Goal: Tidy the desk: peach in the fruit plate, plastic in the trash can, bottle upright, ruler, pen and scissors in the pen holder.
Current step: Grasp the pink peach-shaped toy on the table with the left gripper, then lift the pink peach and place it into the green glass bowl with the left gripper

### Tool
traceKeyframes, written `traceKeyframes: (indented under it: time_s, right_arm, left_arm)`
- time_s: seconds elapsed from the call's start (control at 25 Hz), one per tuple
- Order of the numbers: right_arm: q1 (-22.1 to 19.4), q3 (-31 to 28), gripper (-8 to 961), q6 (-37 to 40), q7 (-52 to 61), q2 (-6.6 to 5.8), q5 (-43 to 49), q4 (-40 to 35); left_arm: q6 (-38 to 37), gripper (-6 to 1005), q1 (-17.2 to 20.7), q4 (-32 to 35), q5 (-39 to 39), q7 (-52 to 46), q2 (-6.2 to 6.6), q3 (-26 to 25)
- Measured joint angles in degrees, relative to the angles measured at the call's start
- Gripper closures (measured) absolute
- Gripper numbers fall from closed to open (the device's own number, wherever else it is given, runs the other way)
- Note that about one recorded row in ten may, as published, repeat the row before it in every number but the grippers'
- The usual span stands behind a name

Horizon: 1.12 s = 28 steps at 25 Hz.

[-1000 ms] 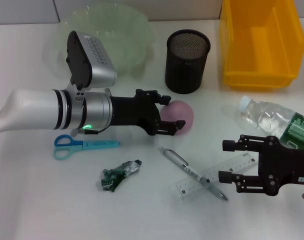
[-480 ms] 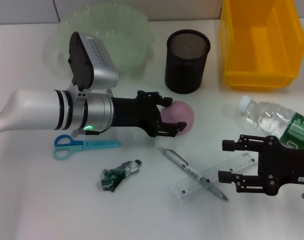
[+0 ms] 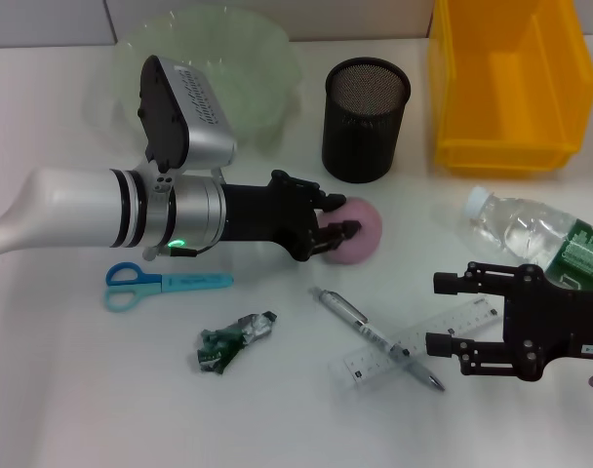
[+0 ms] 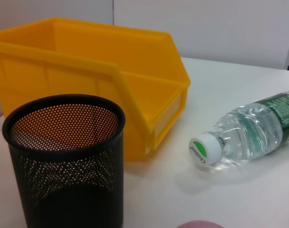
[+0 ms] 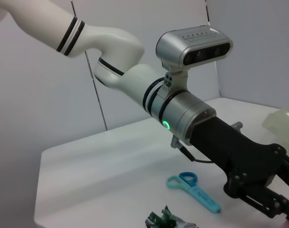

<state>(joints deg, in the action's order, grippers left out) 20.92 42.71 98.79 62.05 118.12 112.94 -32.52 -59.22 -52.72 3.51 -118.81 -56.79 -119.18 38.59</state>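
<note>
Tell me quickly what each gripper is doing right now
Left gripper: closing on the peach.
Right gripper: open, empty, over the ruler.

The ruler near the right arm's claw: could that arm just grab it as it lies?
Probably not cleanly. The right gripper sits open beside the ruler, nothing between them, but the pen lies across it.

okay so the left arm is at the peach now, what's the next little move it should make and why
Probably finish closing on the peach. The left gripper is still closing around its near side while it sits on the table, so it needs a firm hold before carrying it back to the green fruit plate behind the arm. The right gripper hangs open beside the ruler, idle.
</note>
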Motion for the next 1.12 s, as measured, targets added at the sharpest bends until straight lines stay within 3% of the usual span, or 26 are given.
traceKeyframes:
  time_s: [0.24, 0.36, 1.12]
  right_arm:
    - [0.0, 0.0, 218, 0.0, 0.0, 0.0, 0.0, 0.0]
    - [0.1, 0.0, 218, 0.0, 0.0, 0.0, 0.0, 0.0]
    - [0.1, 0.0, 218, 0.0, 0.0, 0.0, 0.0, 0.0]
  left_arm:
    - [0.2, 686, 0.0, 0.0, 0.1, 0.0, 0.0, 0.0]
    - [0.3, 914, 0.0, 0.0, 0.1, 0.0, 0.0, 0.0]
    - [0.1, 957, 0.0, 0.0, 0.1, -0.4, 0.0, 0.0]
